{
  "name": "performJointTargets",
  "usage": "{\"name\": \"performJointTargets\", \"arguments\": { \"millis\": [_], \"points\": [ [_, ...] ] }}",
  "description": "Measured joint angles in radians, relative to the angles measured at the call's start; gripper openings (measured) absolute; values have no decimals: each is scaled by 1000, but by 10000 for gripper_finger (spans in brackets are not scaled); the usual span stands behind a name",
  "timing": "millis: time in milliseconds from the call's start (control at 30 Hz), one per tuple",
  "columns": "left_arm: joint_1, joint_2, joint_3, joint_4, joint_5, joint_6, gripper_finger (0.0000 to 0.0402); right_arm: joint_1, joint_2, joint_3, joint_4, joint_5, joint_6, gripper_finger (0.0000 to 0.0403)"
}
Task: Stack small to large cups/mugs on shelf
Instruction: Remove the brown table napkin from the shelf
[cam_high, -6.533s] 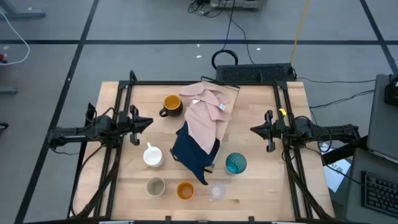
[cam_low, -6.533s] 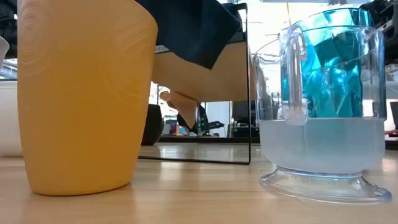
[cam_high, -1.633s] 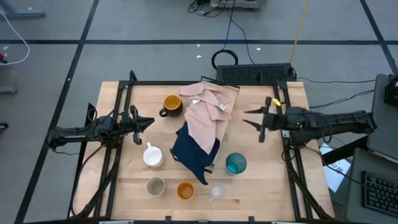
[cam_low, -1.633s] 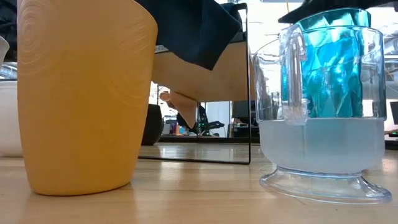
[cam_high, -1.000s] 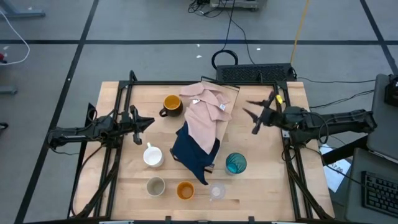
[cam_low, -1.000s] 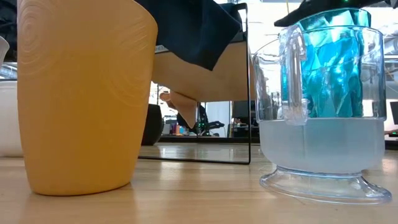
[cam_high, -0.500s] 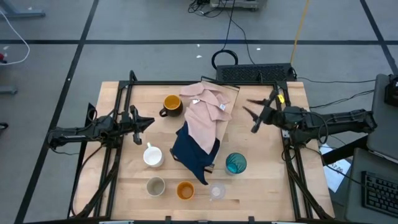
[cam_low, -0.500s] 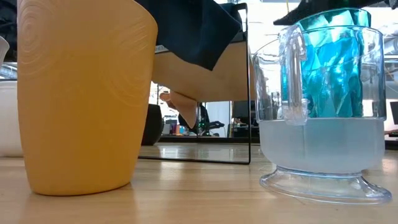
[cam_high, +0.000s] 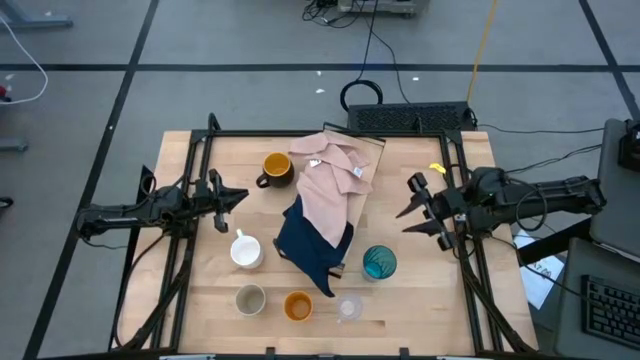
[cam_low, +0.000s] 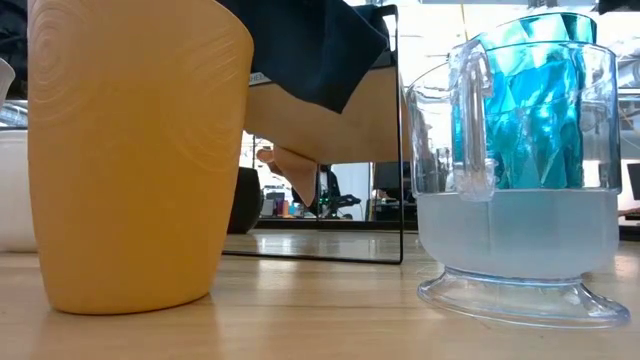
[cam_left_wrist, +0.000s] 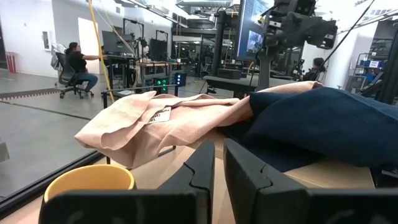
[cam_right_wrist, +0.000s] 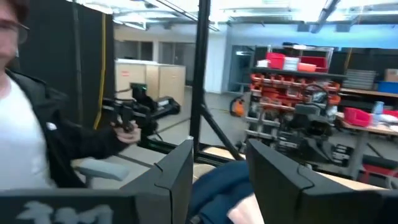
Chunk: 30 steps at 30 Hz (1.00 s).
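The pink cloth (cam_high: 335, 185) lies over the middle of the table (cam_high: 400, 300), with the navy cloth (cam_high: 312, 245) spilling from under it towards the front edge. The shelf is not clearly visible under them. Left of the pink cloth stands the dark mug with yellow inside (cam_high: 276, 169). The teal ribbed tumbler (cam_high: 379, 263) is just right of the navy cloth's lower end; the white mug (cam_high: 245, 250) is to its left. Along the front edge, below the navy cloth, stand the beige cup (cam_high: 250, 298), orange cup (cam_high: 297, 305) and small clear glass (cam_high: 349, 308).

The right claw (cam_high: 418, 207), right of the pink cloth, is spread open and empty. The left claw (cam_high: 222, 200), left of the dark mug, has its fingers (cam_left_wrist: 200, 171) nearly together, holding nothing.
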Motion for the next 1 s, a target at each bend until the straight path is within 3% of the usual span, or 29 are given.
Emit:
{"name": "performJointTargets", "arguments": {
  "millis": [167, 400, 633, 800, 1000],
  "points": [
    [0, 0, 0, 0, 0, 0, 37, -1, 5, -16, -9, 29, -45, 141],
    [0, 0, 0, -1, 0, 7, 37, -10, 106, -44, -21, 399, -183, 141],
    [0, 0, 0, -2, 0, 11, 37, -53, 300, -12, 30, 446, -265, 141],
    [0, 0, 0, -4, 0, 11, 37, -56, 431, 90, -49, 600, -361, 141],
    [0, 0, 0, -18, 0, 11, 37, -56, 556, 210, -198, 635, -378, 141]
  ]
}}
